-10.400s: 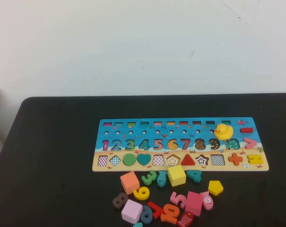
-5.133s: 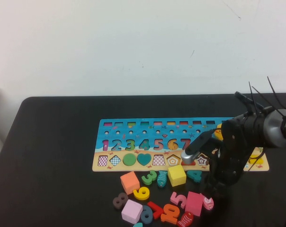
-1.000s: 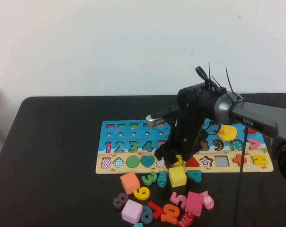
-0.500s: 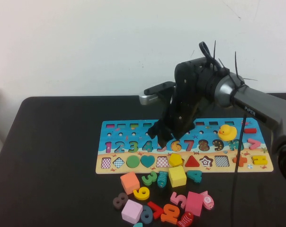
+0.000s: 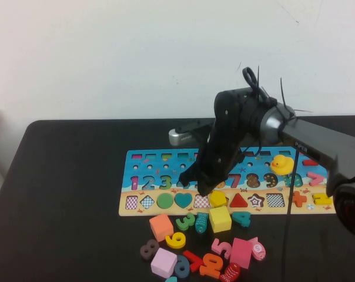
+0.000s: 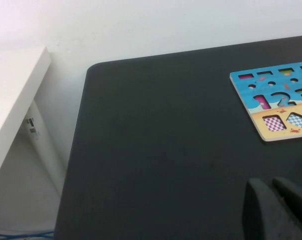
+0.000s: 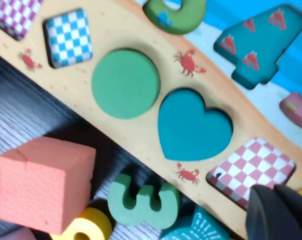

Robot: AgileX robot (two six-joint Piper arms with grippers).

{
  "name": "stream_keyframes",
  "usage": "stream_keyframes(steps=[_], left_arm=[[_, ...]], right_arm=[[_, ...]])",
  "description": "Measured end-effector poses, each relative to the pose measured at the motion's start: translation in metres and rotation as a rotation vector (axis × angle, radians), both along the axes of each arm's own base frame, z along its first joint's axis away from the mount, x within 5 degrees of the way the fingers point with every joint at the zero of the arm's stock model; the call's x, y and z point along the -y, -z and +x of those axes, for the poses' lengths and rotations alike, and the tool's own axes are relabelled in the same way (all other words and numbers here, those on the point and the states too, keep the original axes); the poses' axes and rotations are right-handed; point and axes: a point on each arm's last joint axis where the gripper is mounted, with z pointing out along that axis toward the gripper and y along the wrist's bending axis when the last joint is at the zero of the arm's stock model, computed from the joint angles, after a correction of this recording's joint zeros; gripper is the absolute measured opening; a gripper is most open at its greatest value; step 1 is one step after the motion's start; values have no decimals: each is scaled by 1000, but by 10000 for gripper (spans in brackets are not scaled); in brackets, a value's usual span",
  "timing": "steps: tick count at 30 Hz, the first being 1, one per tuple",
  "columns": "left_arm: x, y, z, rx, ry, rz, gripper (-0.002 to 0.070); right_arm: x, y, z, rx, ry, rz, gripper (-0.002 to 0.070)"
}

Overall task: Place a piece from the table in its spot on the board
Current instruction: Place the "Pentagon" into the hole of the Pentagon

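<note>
The number-and-shape board (image 5: 160,158) lies across the middle of the black table. A yellow pentagon piece (image 5: 217,198) sits in the board's shape row. My right gripper (image 5: 200,189) hangs just left of it, low over the pink checkered square slot (image 5: 201,201). In the right wrist view the right gripper (image 7: 272,192) is shut and empty above that slot (image 7: 241,165), beside the teal heart (image 7: 193,127) and the green circle (image 7: 125,82). My left gripper (image 6: 268,184) is shut and empty over bare table, left of the board's end (image 6: 291,137); the high view does not show it.
Loose pieces lie in front of the board: an orange cube (image 5: 161,226), a green 3 (image 5: 185,221), a yellow cube (image 5: 220,218), a pink block (image 5: 241,252), a lilac cube (image 5: 163,262) and several numbers. A yellow rubber duck (image 5: 277,163) stands on the board's right part.
The right gripper let go of the yellow pentagon in the shape row, rose, then moved left and came down over the checkered square slot. The left arm has not moved.
</note>
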Motion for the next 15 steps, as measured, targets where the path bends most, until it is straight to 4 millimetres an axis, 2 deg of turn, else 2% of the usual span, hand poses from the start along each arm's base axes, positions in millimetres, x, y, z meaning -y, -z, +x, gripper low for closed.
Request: stream_keyframes(steps=[8,15], left_arm=[[0,0,0,0,0,0,-2],[0,0,0,0,0,0,-2]], right_arm=[[2,19,-2,-45,8,-38,19],[3,18,0,-37,22,-57,19]])
